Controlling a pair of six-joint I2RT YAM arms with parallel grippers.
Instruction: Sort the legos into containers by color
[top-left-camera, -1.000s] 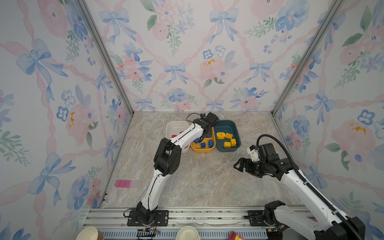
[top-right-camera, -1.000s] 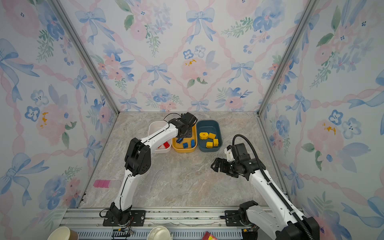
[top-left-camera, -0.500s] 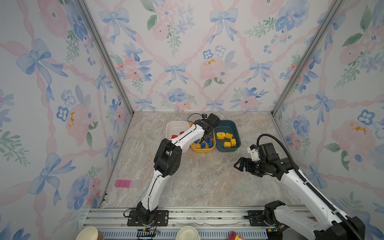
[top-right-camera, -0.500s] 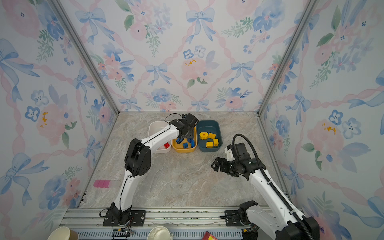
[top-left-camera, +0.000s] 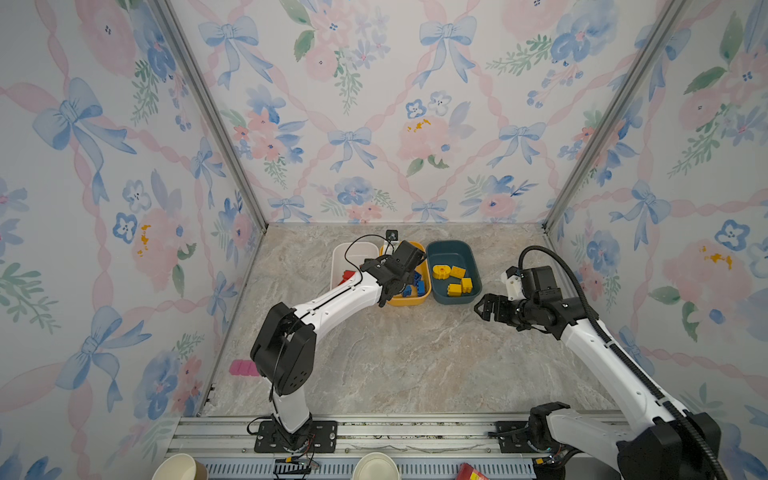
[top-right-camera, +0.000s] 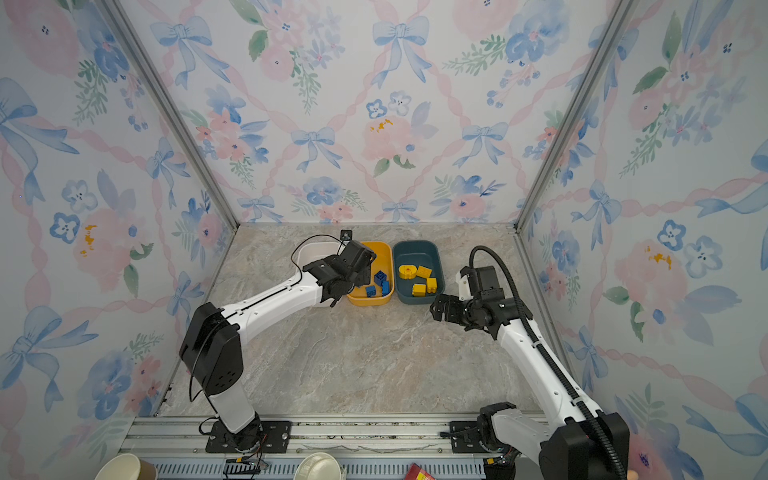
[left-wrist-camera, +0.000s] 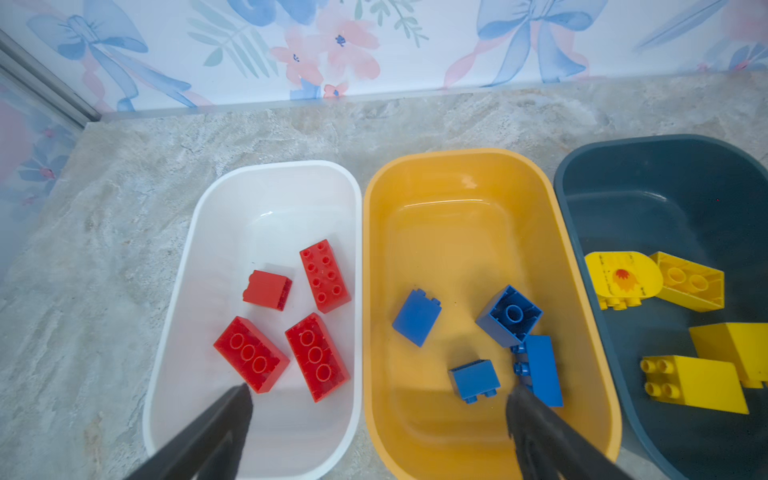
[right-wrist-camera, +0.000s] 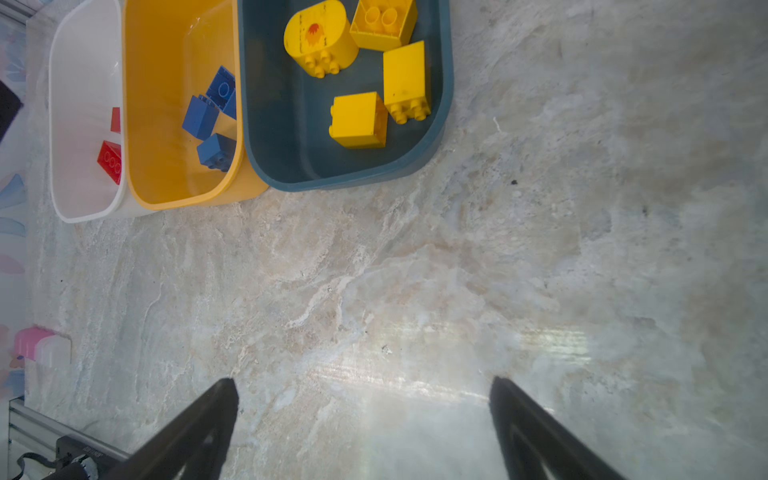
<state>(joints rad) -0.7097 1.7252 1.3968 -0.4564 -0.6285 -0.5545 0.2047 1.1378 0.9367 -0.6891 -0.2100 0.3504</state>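
Blocking white tub (top-left-camera: 354, 250) (red legos (top-left-camera: 347, 275) barely seen), L arm (top-left-camera: 332, 305), both jaws wide, empty.

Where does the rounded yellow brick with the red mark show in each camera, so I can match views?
In a top view: rounded yellow brick, in the teal tub, on the side nearest the yellow-orange tub.
In a top view: the brick, same place.
Left wrist view: brick beside an upturned yellow brick.
Right wrist view: the brick, likewise.
Shared landmark: the teal tub.
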